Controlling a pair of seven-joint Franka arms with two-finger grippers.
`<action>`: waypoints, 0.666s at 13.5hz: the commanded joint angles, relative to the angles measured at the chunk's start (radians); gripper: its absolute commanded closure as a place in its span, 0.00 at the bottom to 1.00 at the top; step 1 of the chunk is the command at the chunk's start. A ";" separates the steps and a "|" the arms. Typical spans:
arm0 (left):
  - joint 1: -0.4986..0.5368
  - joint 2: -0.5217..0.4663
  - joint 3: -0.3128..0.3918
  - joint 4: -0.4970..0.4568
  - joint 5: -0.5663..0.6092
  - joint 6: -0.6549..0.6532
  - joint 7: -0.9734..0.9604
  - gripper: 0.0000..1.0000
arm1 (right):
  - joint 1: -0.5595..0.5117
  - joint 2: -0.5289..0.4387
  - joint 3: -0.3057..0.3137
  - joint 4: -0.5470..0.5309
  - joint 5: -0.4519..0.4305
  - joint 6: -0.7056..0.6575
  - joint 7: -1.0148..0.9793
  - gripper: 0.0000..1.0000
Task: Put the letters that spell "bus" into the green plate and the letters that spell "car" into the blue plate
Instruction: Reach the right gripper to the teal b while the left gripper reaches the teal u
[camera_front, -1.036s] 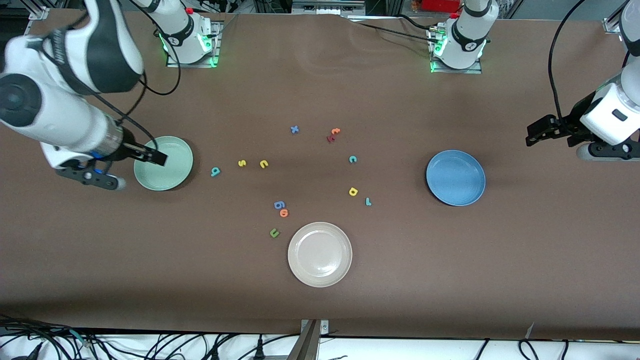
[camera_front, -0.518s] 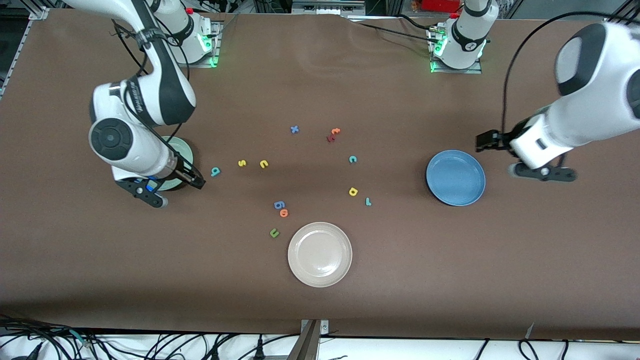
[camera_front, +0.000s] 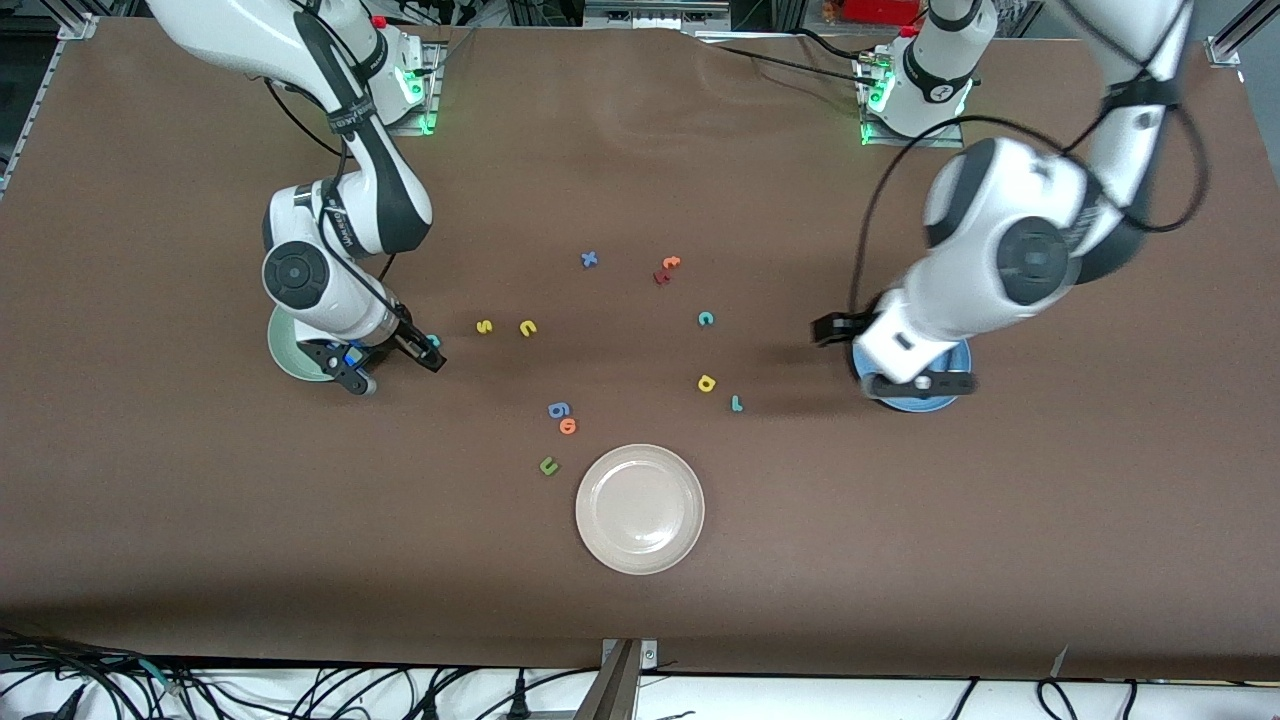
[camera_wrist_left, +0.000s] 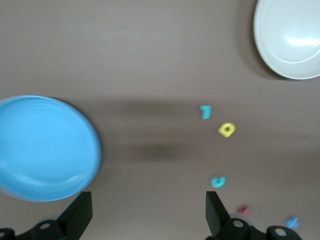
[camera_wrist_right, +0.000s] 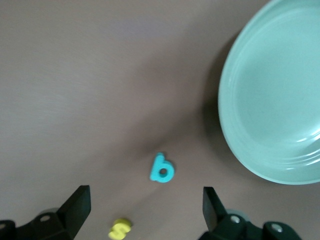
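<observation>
Letters are lying loose on the brown worktop (camera_front: 900, 560), none of them in a plate. Toward the right arm's end, the teal b (camera_wrist_right: 162, 168) is sitting just beside the green plate (camera_wrist_right: 272, 95), with the yellow s (camera_front: 484, 326) and yellow u (camera_front: 528, 327) lined up past it toward the middle. Toward the left arm's end, the teal c (camera_front: 705, 319) is lying farther from the front camera than the yellow a (camera_front: 706, 383) and the thin teal r (camera_front: 736, 403), all well apart from the blue plate (camera_wrist_left: 42, 147). The right tool (camera_wrist_right: 145, 205) is hovering over the teal b, its fingers standing wide apart and gripping nothing. The left tool (camera_wrist_left: 149, 215) is hanging over the worktop at the blue plate's edge, fingers likewise spread wide and empty. A beige-white plate (camera_front: 640, 509) is resting nearest the front camera, with a green u (camera_front: 548, 465), an orange letter (camera_front: 568, 426) and a blue 6-like piece (camera_front: 558, 409) nearby; a blue x (camera_front: 589, 259) and red and orange letters (camera_front: 665, 270) are lying farther away.
</observation>
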 joint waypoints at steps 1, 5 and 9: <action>-0.097 0.014 0.008 -0.149 -0.007 0.236 -0.129 0.00 | 0.003 -0.024 0.016 -0.074 0.014 0.063 0.034 0.01; -0.212 0.124 0.011 -0.193 0.053 0.433 -0.304 0.00 | 0.003 0.017 0.024 -0.077 0.014 0.100 0.034 0.36; -0.255 0.199 0.008 -0.193 0.176 0.481 -0.465 0.00 | 0.003 0.039 0.024 -0.077 0.013 0.127 0.017 0.38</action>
